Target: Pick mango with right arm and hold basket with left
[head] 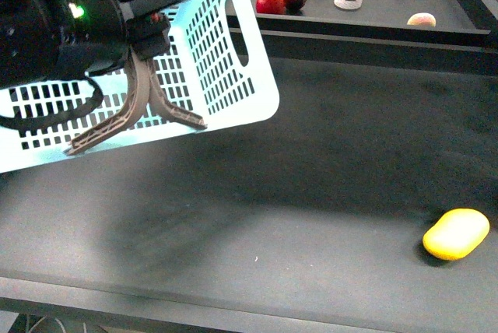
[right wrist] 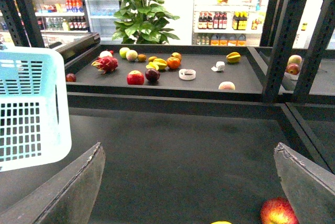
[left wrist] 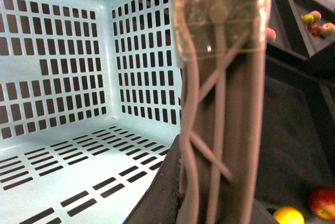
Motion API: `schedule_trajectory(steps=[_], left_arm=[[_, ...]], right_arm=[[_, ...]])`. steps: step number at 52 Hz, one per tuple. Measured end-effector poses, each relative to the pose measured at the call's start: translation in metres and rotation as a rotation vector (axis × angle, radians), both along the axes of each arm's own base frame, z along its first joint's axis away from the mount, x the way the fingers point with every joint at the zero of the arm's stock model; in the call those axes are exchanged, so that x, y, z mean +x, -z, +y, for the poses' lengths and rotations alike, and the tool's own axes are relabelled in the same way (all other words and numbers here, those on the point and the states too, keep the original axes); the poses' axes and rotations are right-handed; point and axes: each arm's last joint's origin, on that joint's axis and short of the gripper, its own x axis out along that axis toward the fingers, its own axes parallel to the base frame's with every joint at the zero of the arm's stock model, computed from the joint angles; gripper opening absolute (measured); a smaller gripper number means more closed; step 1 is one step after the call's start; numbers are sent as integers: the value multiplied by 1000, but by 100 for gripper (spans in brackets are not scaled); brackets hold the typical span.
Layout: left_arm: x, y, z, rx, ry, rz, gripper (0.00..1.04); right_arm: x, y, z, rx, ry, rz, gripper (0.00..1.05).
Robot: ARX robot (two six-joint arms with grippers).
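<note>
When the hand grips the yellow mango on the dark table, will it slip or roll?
The mango looks smooth-skinned, so it may slip under a light grip. Its rounded oblong shape would probably roll sideways if nudged.

Basket [head: 220, 76] partly behind left arm [head: 47, 33]

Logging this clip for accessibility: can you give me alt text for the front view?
The left arm holds a light-blue basket tilted above the dark table at upper left, gripped in grey-brown fingers. A yellow mango lies on the table at lower right; a far shelf holds assorted fruit.
</note>
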Motion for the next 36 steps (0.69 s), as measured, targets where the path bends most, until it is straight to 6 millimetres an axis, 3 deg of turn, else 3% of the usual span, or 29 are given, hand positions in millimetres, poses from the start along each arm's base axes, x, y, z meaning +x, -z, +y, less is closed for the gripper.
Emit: schedule_trajectory(steps=[16,36], left_arm=[[-38,-3,-8,72,78,-105,5],[-53,-6,-31,28,282,-141,5]], right_arm=[[0,0,0,0,0,0,96],[0,0,0,0,0,0,96]])
